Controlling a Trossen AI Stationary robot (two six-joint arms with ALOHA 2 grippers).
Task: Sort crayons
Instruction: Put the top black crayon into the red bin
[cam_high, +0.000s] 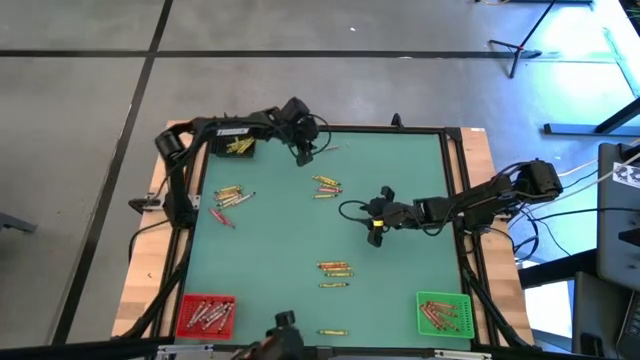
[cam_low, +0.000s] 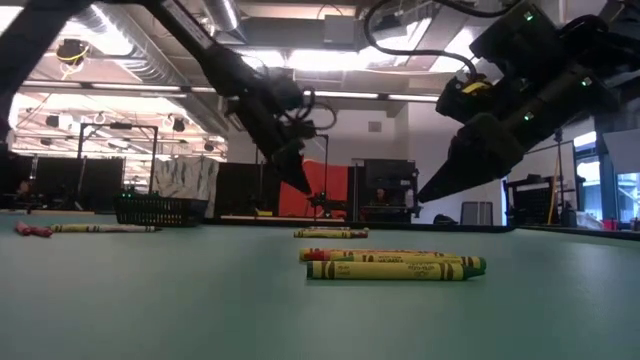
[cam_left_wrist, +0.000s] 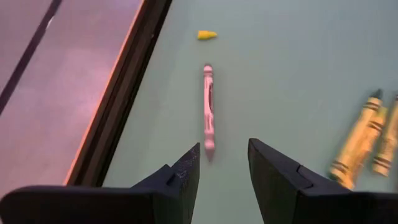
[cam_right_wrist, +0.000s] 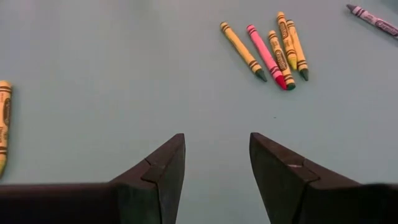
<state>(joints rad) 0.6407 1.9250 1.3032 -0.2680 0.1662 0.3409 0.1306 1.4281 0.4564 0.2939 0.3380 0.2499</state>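
The left gripper (cam_high: 303, 156) hangs open, fingers down, over a pink crayon (cam_left_wrist: 209, 107) near the green mat's (cam_high: 400, 290) far edge, while the right gripper (cam_high: 375, 236) hovers open and empty mid-mat, crayons (cam_right_wrist: 270, 50) scattered just beyond it.

No text can be read anywhere: the paper wrappers on the crayons (cam_low: 395, 267) lying on the tabletop (cam_low: 200, 300) carry dark printing, seen closest in the low view, but the letters are too small to make out
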